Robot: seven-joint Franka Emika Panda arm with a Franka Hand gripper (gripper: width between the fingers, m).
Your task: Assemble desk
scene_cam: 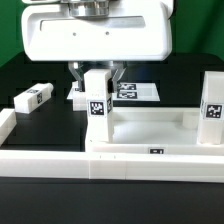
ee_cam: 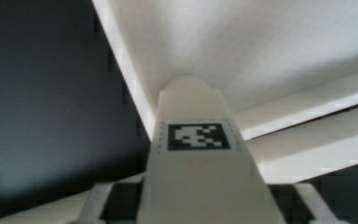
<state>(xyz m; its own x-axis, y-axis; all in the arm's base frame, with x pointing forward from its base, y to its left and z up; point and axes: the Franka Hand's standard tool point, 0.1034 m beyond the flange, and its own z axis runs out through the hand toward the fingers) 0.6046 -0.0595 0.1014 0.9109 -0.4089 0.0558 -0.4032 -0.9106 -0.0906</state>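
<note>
The white tray-like tabletop [scene_cam: 150, 128] lies in the middle, rim up; it fills the far part of the wrist view [ee_cam: 247, 50]. One tagged leg [scene_cam: 97, 100] stands upright at its corner on the exterior view's left, and runs down the middle of the wrist view [ee_cam: 201, 140]. My gripper [scene_cam: 97, 88] straddles this leg from above. Its fingers [ee_cam: 108, 200] are closed on the leg's sides. A second leg [scene_cam: 212, 105] stands upright at the corner on the exterior view's right. A third leg [scene_cam: 33, 98] lies flat off to the left.
The long white border rail [scene_cam: 100, 160] runs along the front and up the exterior view's left side. The marker board [scene_cam: 128, 92] lies flat behind the tabletop. The table surface is black.
</note>
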